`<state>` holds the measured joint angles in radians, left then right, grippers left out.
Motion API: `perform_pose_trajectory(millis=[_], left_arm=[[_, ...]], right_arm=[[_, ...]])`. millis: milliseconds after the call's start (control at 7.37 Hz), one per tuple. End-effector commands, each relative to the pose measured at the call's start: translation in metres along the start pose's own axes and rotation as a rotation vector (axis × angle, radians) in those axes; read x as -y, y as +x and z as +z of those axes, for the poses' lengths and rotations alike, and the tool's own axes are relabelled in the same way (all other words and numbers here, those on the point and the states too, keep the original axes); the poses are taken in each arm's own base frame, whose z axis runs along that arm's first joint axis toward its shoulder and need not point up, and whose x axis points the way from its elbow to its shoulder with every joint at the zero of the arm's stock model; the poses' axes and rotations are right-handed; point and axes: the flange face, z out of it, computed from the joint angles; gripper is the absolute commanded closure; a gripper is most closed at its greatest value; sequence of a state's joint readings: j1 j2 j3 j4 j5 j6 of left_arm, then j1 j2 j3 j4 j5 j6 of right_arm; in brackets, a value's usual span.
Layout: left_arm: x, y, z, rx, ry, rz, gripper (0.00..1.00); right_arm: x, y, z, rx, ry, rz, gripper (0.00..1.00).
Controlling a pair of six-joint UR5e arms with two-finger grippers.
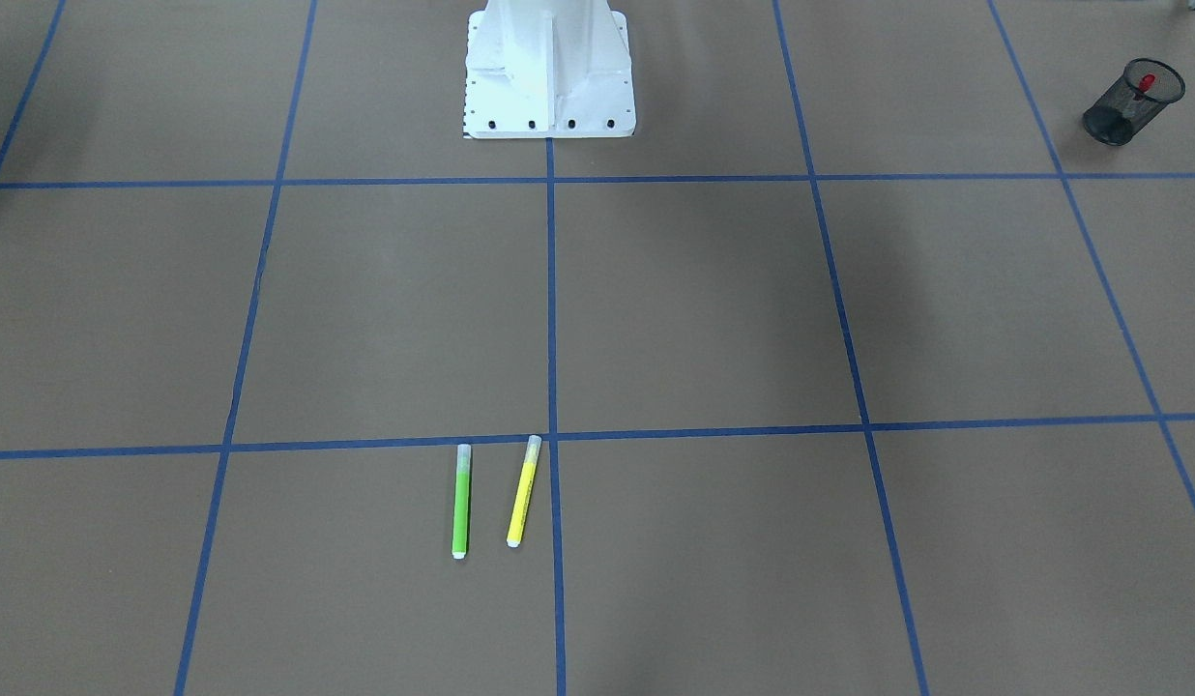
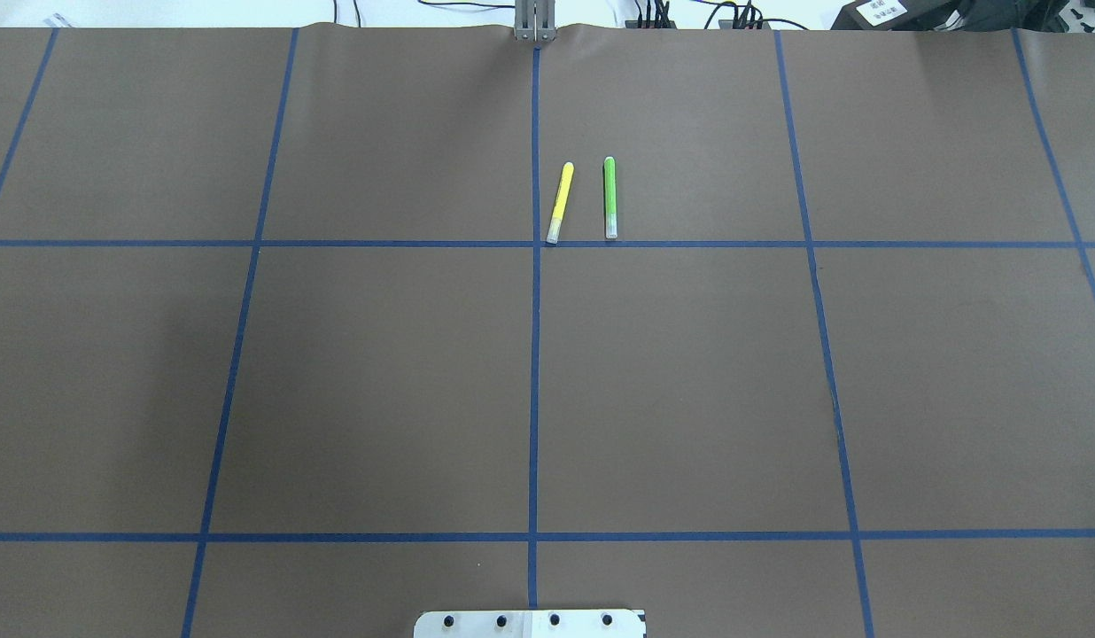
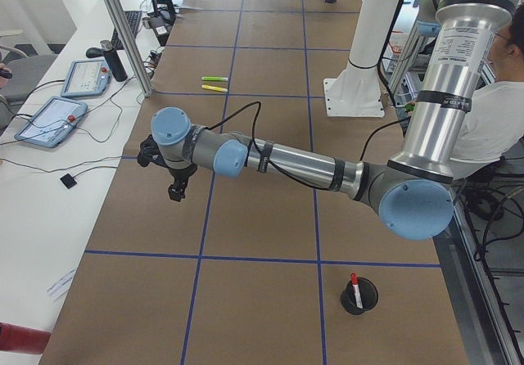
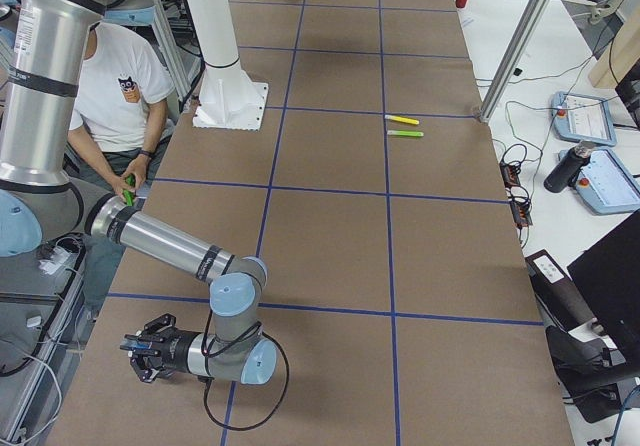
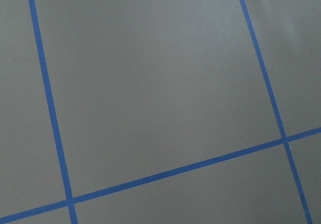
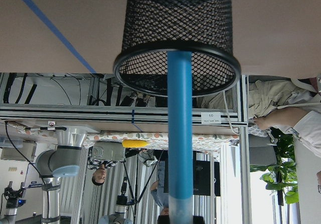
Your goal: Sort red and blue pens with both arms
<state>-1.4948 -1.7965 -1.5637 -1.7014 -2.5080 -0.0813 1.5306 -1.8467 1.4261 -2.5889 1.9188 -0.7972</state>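
- Nearest your right wrist camera is the slim blue-barrelled pen [image 6: 179, 133]. It runs straight from the camera to the mouth of a black wire-mesh cup [image 6: 150, 23]. You cannot tell whether its end is inside the rim.
- The right gripper [image 4: 135, 354] lies level and low, well to the robot's right of the white bolted metal pedestal [image 1: 549, 87]. Its fingers clasp the pen.
- The left gripper [image 3: 175, 191] hangs pointing down, well to the robot's left of the pedestal and toward your side. Its fingers are open.
- Beneath it you have only the bare brown paper-covered table [image 2: 689, 381] with its blue tape grid.
- The red-capped pen [image 1: 1147, 82] stands in a second mesh cup [image 1: 1120, 121], far to the robot's left of the pedestal.
- The green marker [image 1: 461, 503] and the yellow marker [image 1: 523, 493] lie side by side, apart, straight across from the pedestal. Wide bare paper lies between them and it.
- A person in a white shirt [image 4: 110, 86] sits behind the pedestal, off the table's edge.
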Motion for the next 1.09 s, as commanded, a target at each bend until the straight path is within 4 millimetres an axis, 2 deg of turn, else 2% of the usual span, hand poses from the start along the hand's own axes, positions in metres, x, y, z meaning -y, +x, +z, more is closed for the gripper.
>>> perform_pose_trajectory(millis=[0, 136, 271, 407, 543, 679, 950], left_arm=[[-0.001, -0.002, 0.002, 0.000, -0.005, -0.005, 0.00], [-0.001, -0.003, 0.003, 0.000, -0.007, -0.008, 0.00], [-0.001, -0.003, 0.003, -0.001, -0.008, -0.009, 0.00], [-0.002, -0.004, 0.004, -0.003, -0.009, -0.013, 0.00], [-0.002, -0.004, 0.004, -0.001, -0.020, -0.034, 0.00], [-0.011, -0.007, 0.004, -0.001, -0.020, -0.039, 0.00], [-0.033, -0.014, 0.009, 0.002, -0.032, -0.053, 0.00]], right_arm=[[0.002, -0.001, 0.000, 0.014, 0.015, 0.004, 0.00], [0.003, -0.003, -0.002, 0.019, 0.023, 0.003, 0.00], [0.008, -0.011, -0.024, 0.013, 0.055, -0.005, 0.00], [0.014, -0.022, -0.049, 0.003, 0.094, -0.019, 0.00], [0.020, -0.042, -0.092, -0.012, 0.164, -0.045, 0.00], [0.031, -0.058, -0.119, 0.000, 0.278, -0.088, 0.00], [0.045, -0.075, -0.165, -0.080, 0.458, -0.185, 0.00]])
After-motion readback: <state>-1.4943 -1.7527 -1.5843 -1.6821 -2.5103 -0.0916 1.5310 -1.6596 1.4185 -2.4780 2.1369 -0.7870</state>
